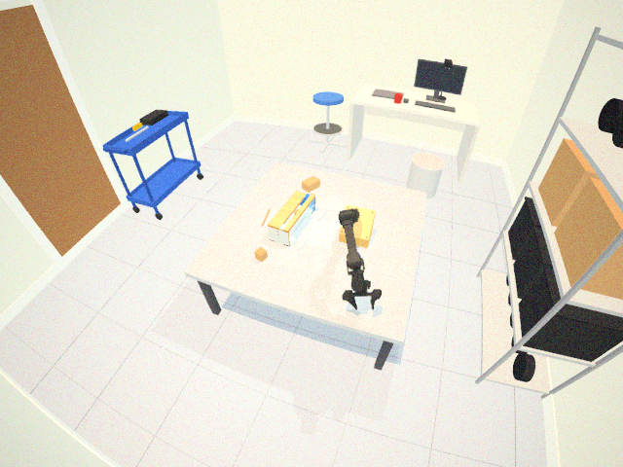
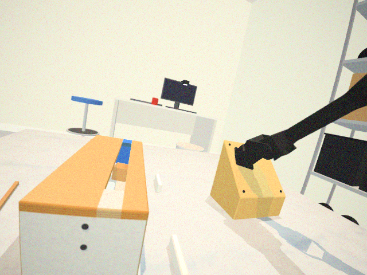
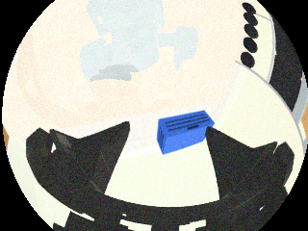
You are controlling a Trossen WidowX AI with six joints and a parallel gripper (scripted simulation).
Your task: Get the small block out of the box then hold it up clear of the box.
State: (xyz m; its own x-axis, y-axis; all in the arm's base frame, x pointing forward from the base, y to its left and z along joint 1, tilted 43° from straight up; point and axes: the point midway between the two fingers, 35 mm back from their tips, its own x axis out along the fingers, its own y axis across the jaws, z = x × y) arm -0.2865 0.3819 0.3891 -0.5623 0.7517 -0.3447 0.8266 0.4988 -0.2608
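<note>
The box [image 1: 278,234] [image 2: 53,242] stands on the table [image 1: 226,261], with an orange slotted top and a pale end wall with two dark dots. Through the top slot in the exterior view, a small orange block [image 2: 120,172] shows inside, with a blue part [image 2: 124,153] behind it and pale surfaces in front. Which end is the pocket cannot be told. My gripper [image 1: 365,307] [image 3: 168,128] is open and empty, over the table's front right part, far from the box. It is out of the exterior view, where only my arm [image 2: 320,118] shows.
My arm is mounted on a yellow wedge [image 1: 366,226] [image 2: 225,180] right of the box. Orange blocks [image 1: 310,184] [image 1: 260,254] stand behind and in front of the box. A thin orange stick [image 1: 265,217] [image 2: 8,193] lies left. Low white pieces [image 2: 157,183] [image 2: 178,255] stand right.
</note>
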